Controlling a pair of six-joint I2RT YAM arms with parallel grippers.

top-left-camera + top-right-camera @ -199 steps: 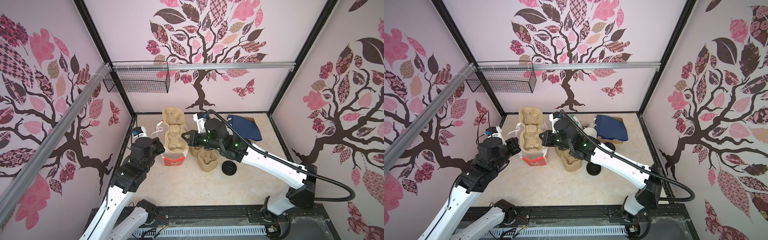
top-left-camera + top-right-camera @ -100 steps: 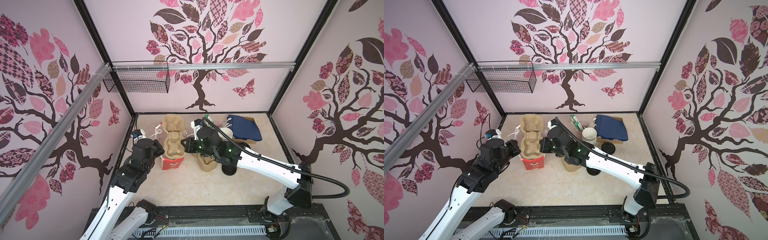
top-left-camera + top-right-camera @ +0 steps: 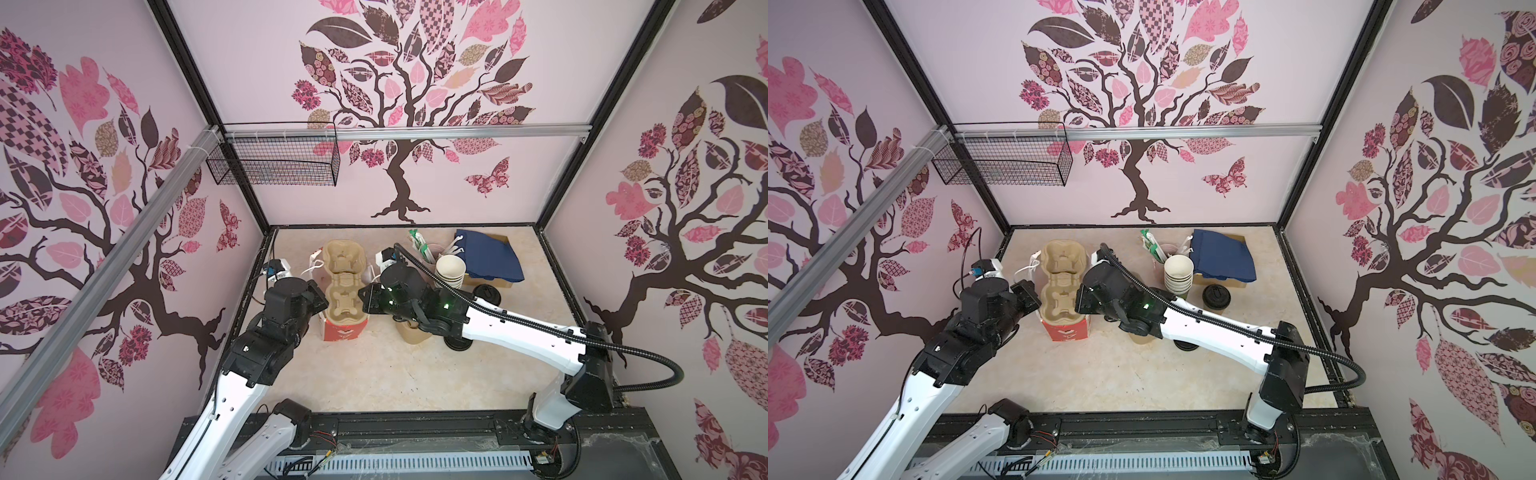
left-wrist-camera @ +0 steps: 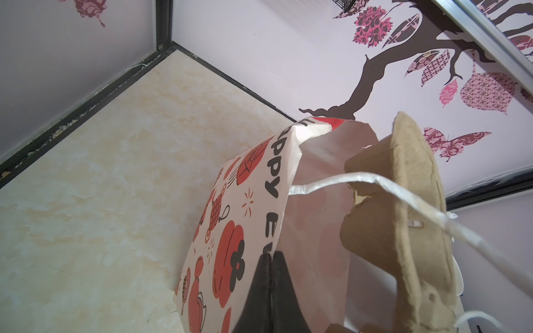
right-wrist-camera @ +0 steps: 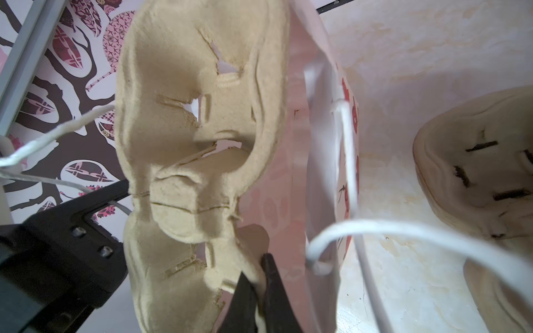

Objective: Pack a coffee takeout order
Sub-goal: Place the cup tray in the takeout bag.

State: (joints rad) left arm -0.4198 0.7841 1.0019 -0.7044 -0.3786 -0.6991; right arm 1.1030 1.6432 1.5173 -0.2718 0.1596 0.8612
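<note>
1. Right gripper [image 5: 256, 269] is pinched shut on the rim of the tan moulded-pulp two-cup carrier [image 5: 187, 144], which stands upright, partly inside the red-and-white printed paper bag [image 4: 239, 219].
2. Left gripper [image 4: 270, 259] is clamped on the bag's wall.

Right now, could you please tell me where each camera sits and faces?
Top pair: overhead, front, looking down at the floor; both arms show.
Left wrist: on the left arm, facing the bag its pincer pinches.
Right wrist: on the right arm, facing the carrier its pincer grips.
Shared: the wrist views both show carrier and bag.
</note>
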